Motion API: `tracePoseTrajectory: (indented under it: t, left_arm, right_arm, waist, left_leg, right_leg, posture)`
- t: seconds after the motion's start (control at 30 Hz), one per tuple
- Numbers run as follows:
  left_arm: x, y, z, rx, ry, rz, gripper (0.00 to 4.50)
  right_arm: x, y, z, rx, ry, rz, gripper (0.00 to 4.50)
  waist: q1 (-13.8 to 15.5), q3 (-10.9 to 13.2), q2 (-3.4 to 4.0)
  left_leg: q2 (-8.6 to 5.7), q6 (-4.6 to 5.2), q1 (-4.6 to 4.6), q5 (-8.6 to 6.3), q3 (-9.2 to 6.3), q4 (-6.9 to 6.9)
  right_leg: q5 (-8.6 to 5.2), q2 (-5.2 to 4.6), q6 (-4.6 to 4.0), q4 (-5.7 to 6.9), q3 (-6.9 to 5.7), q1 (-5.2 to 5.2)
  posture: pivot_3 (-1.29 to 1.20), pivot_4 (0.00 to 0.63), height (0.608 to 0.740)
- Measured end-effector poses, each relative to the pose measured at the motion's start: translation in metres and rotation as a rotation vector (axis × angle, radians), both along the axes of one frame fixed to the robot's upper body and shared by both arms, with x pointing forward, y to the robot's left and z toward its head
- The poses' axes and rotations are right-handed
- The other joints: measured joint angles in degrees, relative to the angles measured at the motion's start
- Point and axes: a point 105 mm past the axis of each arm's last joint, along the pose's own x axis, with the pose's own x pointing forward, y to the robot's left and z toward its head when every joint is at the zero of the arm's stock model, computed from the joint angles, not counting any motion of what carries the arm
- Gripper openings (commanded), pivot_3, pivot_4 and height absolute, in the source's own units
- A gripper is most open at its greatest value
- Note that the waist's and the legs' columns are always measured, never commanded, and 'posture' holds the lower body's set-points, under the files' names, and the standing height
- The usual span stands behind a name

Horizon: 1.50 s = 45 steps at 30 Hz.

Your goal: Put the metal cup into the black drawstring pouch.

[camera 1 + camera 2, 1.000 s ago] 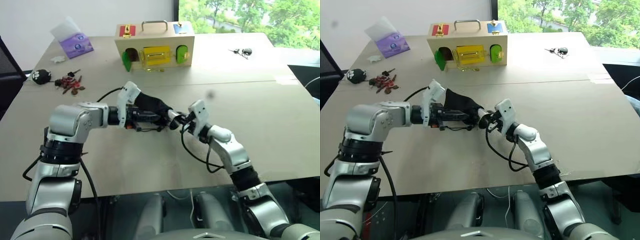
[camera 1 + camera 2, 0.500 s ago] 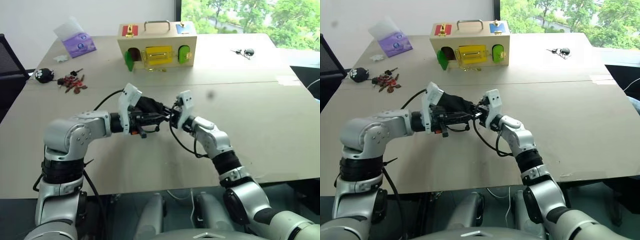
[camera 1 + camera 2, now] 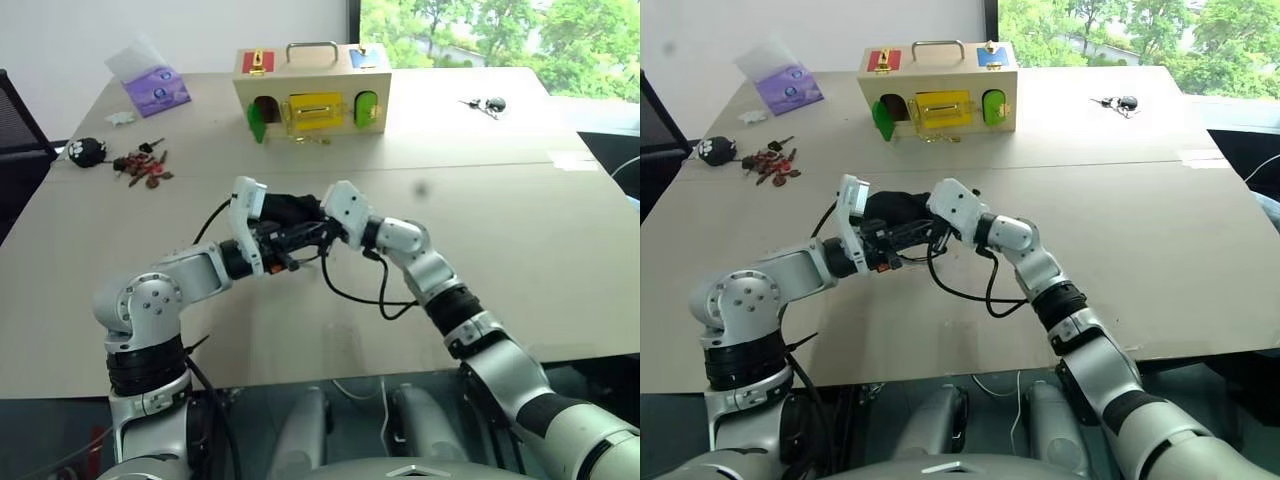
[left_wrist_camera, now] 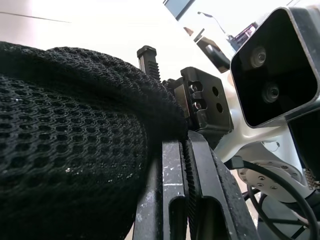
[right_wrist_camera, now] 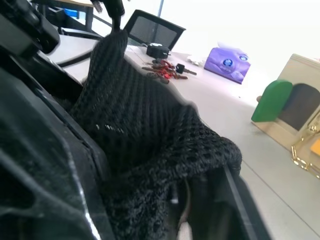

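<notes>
The black drawstring pouch (image 3: 291, 209) is bunched up just above the middle of the table, between my two grippers. My left gripper (image 3: 297, 238) reaches in from the left and is shut on a fold of the mesh; in the left wrist view its fingers (image 4: 172, 200) press together with the pouch (image 4: 75, 150) bulging beside them. My right gripper (image 3: 320, 228) comes in from the right, tight against the same fabric, and the pouch (image 5: 150, 130) drapes over it in the right wrist view. The metal cup is hidden.
At the back of the table stands a wooden box (image 3: 312, 90) with coloured doors and a handle. A purple tissue pack (image 3: 155, 88), a small black paw-marked thing (image 3: 85, 150) and keys (image 3: 143, 168) lie back left. More keys (image 3: 483, 104) lie back right.
My right gripper has swung left and up against the pouch, meeting the left gripper. The left elbow has dropped and its forearm now angles up to the pouch, which looks more bunched.
</notes>
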Motion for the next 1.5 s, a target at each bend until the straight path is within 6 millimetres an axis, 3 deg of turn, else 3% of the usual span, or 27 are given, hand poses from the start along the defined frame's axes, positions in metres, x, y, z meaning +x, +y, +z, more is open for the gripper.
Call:
tracePoseTrajectory:
  t: [0.1,0.2,0.33,0.63,0.87,1.0,1.13,1.23,1.4,1.5]
  left_arm:
    - [0.003,0.002,-0.003,-0.020,0.017,0.006,0.00]
    - [0.008,0.013,-0.001,-0.016,-0.016,0.043,0.00]
    - [0.016,0.021,0.005,-0.031,-0.071,0.079,0.00]
    - [0.035,0.024,0.020,-0.081,-0.148,0.091,0.00]
    - [0.048,0.031,0.025,-0.085,-0.155,0.110,0.00]
    - [0.056,0.034,0.030,-0.073,-0.174,0.134,0.00]
    - [0.061,0.033,0.032,-0.065,-0.180,0.145,0.00]
    - [0.063,0.033,0.038,-0.060,-0.192,0.155,0.00]
    - [0.065,0.031,0.039,-0.056,-0.192,0.158,0.00]
    - [0.065,0.032,0.038,-0.051,-0.187,0.164,0.00]
  right_arm:
    - [0.007,-0.009,0.001,-0.003,0.013,-0.035,2.65]
    - [0.010,-0.016,0.000,0.001,0.076,-0.058,2.65]
    - [-0.001,-0.020,-0.007,-0.010,0.147,-0.012,4.46]
    - [-0.014,-0.043,0.014,-0.053,0.135,-0.005,4.49]
    - [-0.021,-0.072,0.037,0.087,0.341,-0.053,4.49]
    - [-0.040,-0.077,0.022,0.124,0.517,-0.009,4.49]
    - [-0.040,-0.083,0.018,0.153,0.585,-0.047,4.49]
    - [-0.037,-0.079,0.001,0.122,0.636,-0.096,4.49]
    - [-0.018,-0.048,-0.038,0.088,0.737,-0.169,4.49]
    - [-0.006,-0.028,-0.040,0.107,0.713,-0.184,4.49]
  waist:
    - [0.01,0.00,0.00]
    - [-0.09,0.00,0.00]
    - [0.01,0.02,0.02]
    - [0.08,0.01,0.01]
    - [0.10,0.01,0.01]
    - [0.14,0.01,0.02]
    - [0.09,0.01,0.01]
    - [0.05,0.01,0.01]
    - [-0.18,0.02,0.03]
    - [-0.05,0.02,0.02]
  left_leg:
    - [-0.02,0.00,0.00,0.00,0.01,0.00]
    - [-0.01,-0.03,0.02,0.02,0.01,-0.01]
    - [-0.02,-0.02,-0.01,0.01,0.01,-0.04]
    - [-0.03,0.06,-0.05,-0.03,0.02,-0.03]
    - [-0.03,0.13,-0.04,-0.08,0.01,-0.03]
    - [-0.04,0.14,-0.07,-0.08,0.03,-0.04]
    - [-0.04,0.14,-0.06,-0.08,0.07,-0.03]
    - [-0.05,0.14,-0.06,-0.08,0.16,-0.05]
    - [-0.04,0.13,-0.05,-0.08,0.23,-0.05]
    - [-0.04,0.13,-0.08,-0.08,0.21,-0.05]
  right_leg:
    - [0.00,-0.01,0.00,0.00,0.02,0.00]
    - [0.00,0.01,-0.01,0.00,0.03,-0.01]
    - [-0.01,-0.01,-0.01,-0.02,0.02,-0.01]
    - [0.00,-0.01,0.00,-0.05,-0.04,-0.01]
    - [-0.01,0.00,-0.01,-0.06,-0.05,-0.01]
    - [-0.01,-0.01,0.00,-0.09,-0.05,-0.01]
    - [-0.01,0.01,0.00,-0.09,-0.06,0.00]
    - [-0.01,0.03,0.00,-0.09,-0.06,-0.01]
    - [-0.01,0.06,0.00,-0.08,-0.01,-0.03]
    - [-0.01,0.03,0.00,-0.10,-0.02,-0.03]
  posture:
    - [0.00,0.150,0.740]
    - [0.00,0.150,0.740]
    - [0.00,0.150,0.740]
    - [0.00,0.150,0.740]
    - [0.00,0.150,0.740]
    - [0.00,0.150,0.740]
    - [0.00,0.150,0.740]
    - [0.00,0.150,0.740]
    - [0.00,0.150,0.740]
    - [0.00,0.150,0.740]
